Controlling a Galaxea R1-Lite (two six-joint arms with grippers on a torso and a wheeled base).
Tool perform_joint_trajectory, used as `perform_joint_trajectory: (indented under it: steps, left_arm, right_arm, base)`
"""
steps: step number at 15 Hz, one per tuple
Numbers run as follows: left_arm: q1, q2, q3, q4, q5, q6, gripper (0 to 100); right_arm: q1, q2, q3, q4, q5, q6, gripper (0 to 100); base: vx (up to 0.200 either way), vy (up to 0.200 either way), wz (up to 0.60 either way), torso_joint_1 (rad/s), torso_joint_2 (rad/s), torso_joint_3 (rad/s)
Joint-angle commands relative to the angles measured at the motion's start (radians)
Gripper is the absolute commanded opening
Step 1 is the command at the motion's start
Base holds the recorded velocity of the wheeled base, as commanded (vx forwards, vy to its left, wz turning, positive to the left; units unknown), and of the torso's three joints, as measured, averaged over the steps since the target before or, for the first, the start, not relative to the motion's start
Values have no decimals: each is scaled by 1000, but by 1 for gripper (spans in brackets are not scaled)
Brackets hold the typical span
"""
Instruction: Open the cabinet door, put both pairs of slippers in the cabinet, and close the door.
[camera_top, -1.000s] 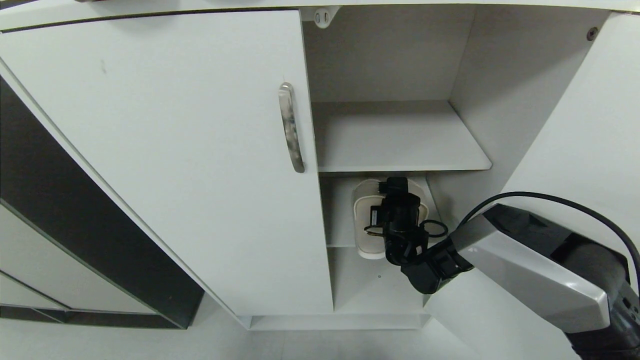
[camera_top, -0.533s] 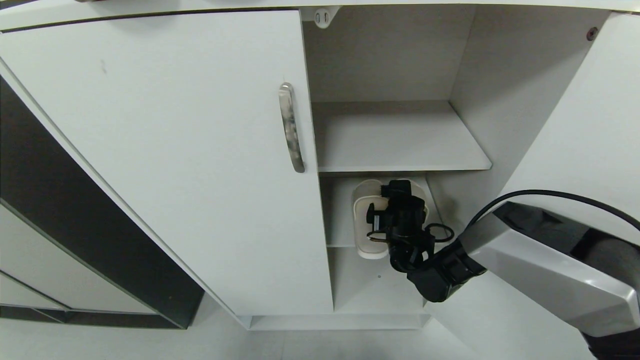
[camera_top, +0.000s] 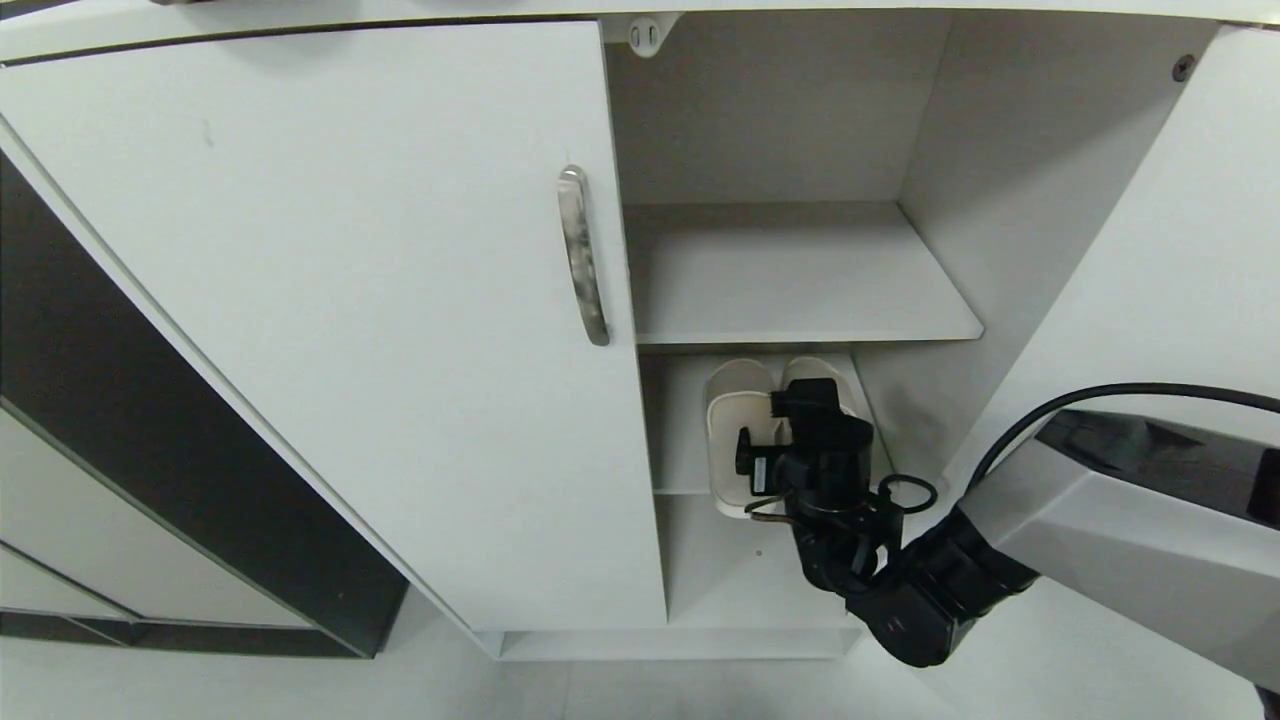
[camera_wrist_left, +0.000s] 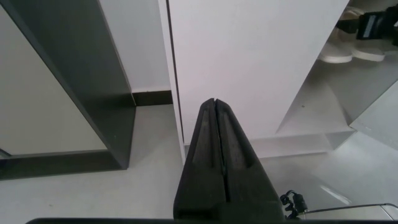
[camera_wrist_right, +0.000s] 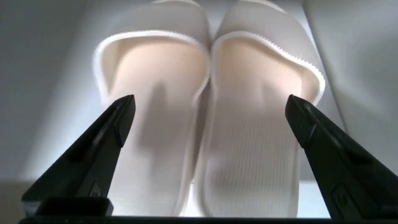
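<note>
A pair of cream slippers (camera_top: 738, 408) lies side by side on the cabinet's lower shelf (camera_top: 678, 430), heels toward the shelf's front edge. In the right wrist view the slippers (camera_wrist_right: 249, 143) lie just ahead of my right gripper (camera_wrist_right: 209, 102), which is open; its black fingers (camera_wrist_right: 106, 143) stand wide apart and hold nothing. From the head view, the right gripper (camera_top: 797, 402) hovers at the front of that shelf, over the slippers' heels. My left gripper (camera_wrist_left: 214, 104) is shut and empty, low in front of the closed left door (camera_wrist_left: 249, 56).
The left cabinet door (camera_top: 350, 300) with its metal handle (camera_top: 583, 255) is closed. The right door (camera_top: 1180, 250) stands swung open. An upper shelf (camera_top: 790, 270) is bare. Below the slippers is the cabinet's bottom board (camera_top: 740, 580). Pale floor (camera_top: 300, 690) runs in front.
My right arm has drawn back out of the cabinet toward me and slightly right. The slippers stay on the lower shelf, and more of them shows now.
</note>
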Motion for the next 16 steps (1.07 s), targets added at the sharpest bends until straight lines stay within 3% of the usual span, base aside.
perform_joint_trajectory:
  steps: [1,7,16]
  left_arm:
    - [0,2,0,0,0,1,0]
    - [0,2,0,0,0,0,0]
    - [0,2,0,0,0,0,0]
  right_arm:
    - [42,-66,122,-55,1,-1,100]
    - [68,-81,185,-91,3,-10,100]
    - [67,-80,184,-92,3,-10,100]
  base:
    - [0,0,0,0,0,0]
    - [0,0,0,0,0,0]
    - [-200,0,0,2,1,7]
